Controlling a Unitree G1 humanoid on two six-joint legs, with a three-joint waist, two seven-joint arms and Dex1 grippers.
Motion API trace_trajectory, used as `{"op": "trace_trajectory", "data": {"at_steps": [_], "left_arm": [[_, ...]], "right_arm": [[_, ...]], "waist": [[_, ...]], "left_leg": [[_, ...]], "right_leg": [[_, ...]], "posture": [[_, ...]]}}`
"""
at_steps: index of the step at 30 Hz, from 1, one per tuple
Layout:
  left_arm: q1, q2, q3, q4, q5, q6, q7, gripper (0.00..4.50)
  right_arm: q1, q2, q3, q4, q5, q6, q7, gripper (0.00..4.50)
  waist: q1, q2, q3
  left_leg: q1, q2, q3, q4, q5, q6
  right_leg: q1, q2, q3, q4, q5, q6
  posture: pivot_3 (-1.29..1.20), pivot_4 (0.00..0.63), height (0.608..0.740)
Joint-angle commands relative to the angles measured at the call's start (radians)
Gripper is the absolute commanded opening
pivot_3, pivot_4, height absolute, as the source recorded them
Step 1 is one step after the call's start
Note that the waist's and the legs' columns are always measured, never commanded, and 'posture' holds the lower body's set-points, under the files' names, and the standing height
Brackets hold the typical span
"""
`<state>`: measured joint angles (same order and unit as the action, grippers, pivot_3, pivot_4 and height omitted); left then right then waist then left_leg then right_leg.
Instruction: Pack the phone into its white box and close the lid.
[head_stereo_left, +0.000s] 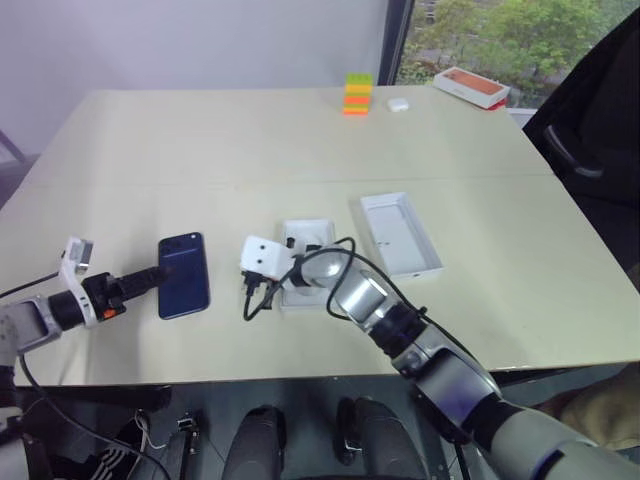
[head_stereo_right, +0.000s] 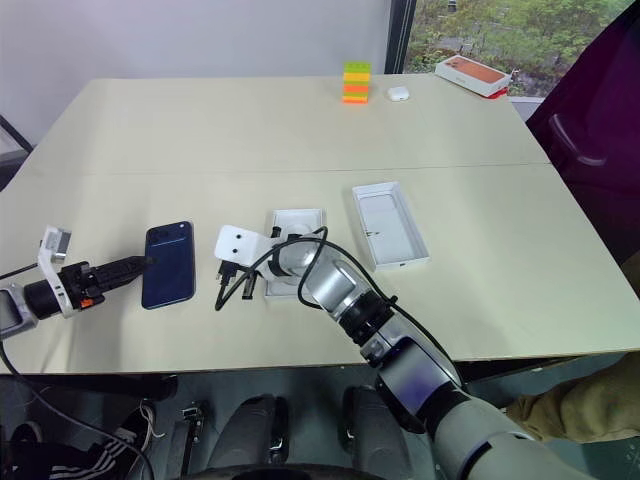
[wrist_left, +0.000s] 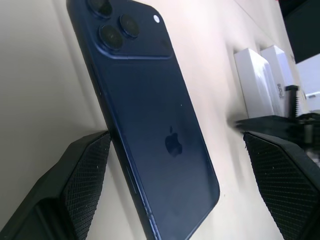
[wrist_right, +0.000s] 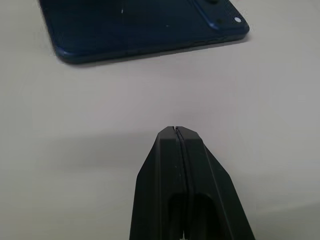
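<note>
The phone (head_stereo_left: 184, 274) lies back up on the cream table (head_stereo_left: 250, 150) at the left, dark blue, with its camera cluster at the far end. My left gripper (head_stereo_left: 160, 275) is open at the phone's near left edge, and in the left wrist view its fingers (wrist_left: 75, 190) stand on either side of the phone (wrist_left: 150, 125). My right gripper (wrist_right: 176, 131) is shut and empty, pointing at the phone (wrist_right: 140, 25) across bare table. The lid (head_stereo_left: 400, 233) lies open side up, plain white inside, right of centre. Another white rectangular piece (head_stereo_left: 305, 235) is partly hidden under my right wrist; whether it is the white box I cannot tell.
At the far edge of the table stand a stack of coloured blocks (head_stereo_left: 357, 94), a small white object (head_stereo_left: 398, 104) and an orange-topped box (head_stereo_left: 472, 87). A black cable (head_stereo_left: 345, 245) loops over my right wrist. A dark chair (head_stereo_left: 590, 150) is on the right.
</note>
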<state>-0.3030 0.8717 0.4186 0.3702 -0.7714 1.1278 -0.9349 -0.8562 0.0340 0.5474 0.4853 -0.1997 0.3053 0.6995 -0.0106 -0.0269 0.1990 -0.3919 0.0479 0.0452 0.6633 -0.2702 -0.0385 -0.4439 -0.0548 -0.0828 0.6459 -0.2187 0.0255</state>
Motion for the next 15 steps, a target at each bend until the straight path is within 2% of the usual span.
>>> {"op": "trace_trajectory", "data": {"at_steps": [1,9,15], "left_arm": [[-0.029,-0.017,-0.037,0.049,0.030,-0.010,-0.001,4.46],[-0.120,-0.016,-0.027,0.193,0.123,-0.158,0.043,4.46],[-0.170,-0.059,-0.082,0.225,0.132,-0.122,-0.005,4.46]], "right_arm": [[-0.040,0.037,-0.015,0.047,-0.016,-0.055,-0.048,0.00],[-0.046,0.042,-0.023,0.077,-0.030,-0.090,-0.068,0.00],[-0.055,0.058,0.003,0.115,-0.070,-0.104,-0.081,0.00]], "waist": [[0.001,0.000,0.000],[-0.007,-0.001,0.000],[-0.004,-0.001,0.000]], "left_leg": [[0.000,0.000,0.000,0.000,0.000,0.000],[0.001,0.000,0.000,0.000,0.000,0.000],[0.001,0.001,-0.001,0.000,0.000,0.000]], "right_leg": [[0.000,0.000,0.000,0.000,0.000,0.000],[0.000,0.001,0.000,0.001,0.000,0.000],[0.000,0.004,0.000,0.001,0.000,0.000]], "posture": [[0.00,0.150,0.740],[0.00,0.150,0.740],[0.00,0.150,0.740]]}}
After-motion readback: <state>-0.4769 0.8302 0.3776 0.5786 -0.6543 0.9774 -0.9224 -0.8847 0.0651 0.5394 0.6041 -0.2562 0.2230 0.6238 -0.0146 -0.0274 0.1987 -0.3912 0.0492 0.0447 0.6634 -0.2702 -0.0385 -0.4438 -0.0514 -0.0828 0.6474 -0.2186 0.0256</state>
